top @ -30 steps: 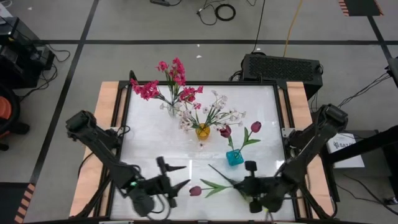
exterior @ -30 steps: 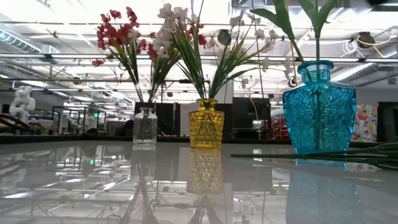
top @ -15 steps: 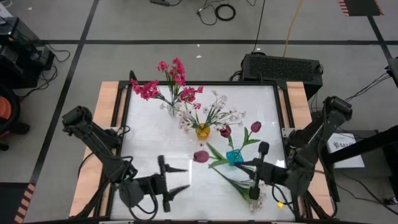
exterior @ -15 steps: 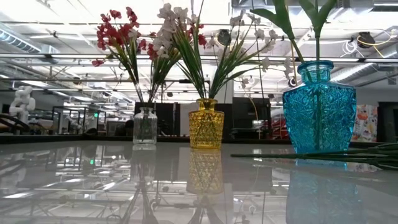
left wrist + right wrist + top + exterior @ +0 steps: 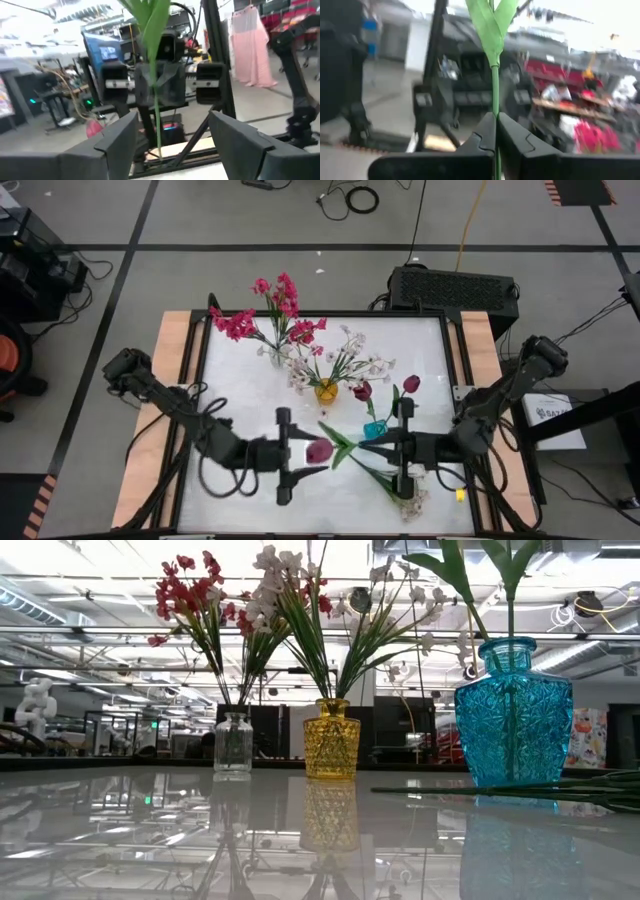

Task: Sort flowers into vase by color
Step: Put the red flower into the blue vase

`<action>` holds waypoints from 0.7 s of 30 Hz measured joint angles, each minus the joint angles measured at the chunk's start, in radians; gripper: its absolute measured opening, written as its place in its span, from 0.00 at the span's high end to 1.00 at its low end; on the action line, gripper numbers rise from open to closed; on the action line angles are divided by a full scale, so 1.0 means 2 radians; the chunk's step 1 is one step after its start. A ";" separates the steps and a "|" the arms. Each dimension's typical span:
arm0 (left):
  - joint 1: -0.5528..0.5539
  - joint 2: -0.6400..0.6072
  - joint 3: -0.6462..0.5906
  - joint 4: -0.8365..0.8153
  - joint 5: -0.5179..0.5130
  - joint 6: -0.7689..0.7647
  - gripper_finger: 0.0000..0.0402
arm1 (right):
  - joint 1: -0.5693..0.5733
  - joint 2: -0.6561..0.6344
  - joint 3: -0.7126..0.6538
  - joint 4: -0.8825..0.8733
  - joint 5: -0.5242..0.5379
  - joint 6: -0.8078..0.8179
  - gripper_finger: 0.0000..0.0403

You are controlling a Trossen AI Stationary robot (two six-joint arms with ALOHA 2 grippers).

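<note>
My right gripper [image 5: 372,448] is shut on a dark maroon tulip sprig [image 5: 340,444], held in the air over the table's near middle. The sprig's bud [image 5: 318,450] points toward the table's left. My left gripper [image 5: 314,459] is open and level, with a finger on either side of the bud and not touching it. In the left wrist view the stem [image 5: 157,125] runs between its fingers. Farther back a clear vase [image 5: 275,352] holds pink blossoms. A yellow vase [image 5: 327,391] holds white ones, and a blue vase [image 5: 376,432] holds maroon tulips. My right gripper pinches the tulip's green stem [image 5: 495,107] between its two fingers, below the leaves [image 5: 492,25]. The fingers come about level from the table's right. The sprig is lifted clear of the table, and its leaves and bud reach out past the fingertips toward my left gripper.
A white-blossomed sprig [image 5: 400,492] lies on the table near the right front, and its stems [image 5: 520,790] show low in front of the blue vase. The three vases stand in a slanting row, from the clear one at the far middle to the blue one nearer and right of middle. A black box [image 5: 455,288] sits beyond the far edge.
My right gripper has lifted the tulip sprig off the table and tipped from pointing down to about level, swinging the bud up and toward the table's middle. My left gripper has risen, tipped level and moved right, so its fingers now stand around the bud. It has stayed open.
</note>
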 joint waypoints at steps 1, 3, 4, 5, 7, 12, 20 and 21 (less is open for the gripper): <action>0.008 0.000 0.000 -0.004 0.012 -0.013 0.38 | -0.004 0.001 0.000 0.019 -0.018 -0.008 1.00; 0.025 0.006 0.000 -0.007 0.033 -0.043 0.38 | -0.010 0.005 0.000 0.061 -0.045 -0.025 1.00; 0.030 0.010 0.000 -0.008 0.046 -0.055 0.38 | -0.012 0.007 0.000 0.080 -0.056 -0.034 1.00; 0.034 0.015 0.000 -0.009 0.059 -0.065 0.38 | -0.014 0.012 0.000 0.095 -0.065 -0.040 1.00; 0.038 0.027 0.000 0.011 0.084 -0.076 0.38 | -0.019 0.026 0.000 0.123 -0.083 -0.047 1.00; 0.043 0.053 0.000 0.058 0.085 -0.079 0.38 | -0.031 0.064 0.000 0.199 -0.110 -0.060 1.00; 0.048 0.069 0.000 0.092 0.049 -0.081 0.38 | -0.041 0.082 0.000 0.229 -0.132 -0.062 1.00; 0.048 0.070 0.000 0.092 0.051 -0.081 0.38 | -0.041 0.081 0.000 0.229 -0.132 -0.063 1.00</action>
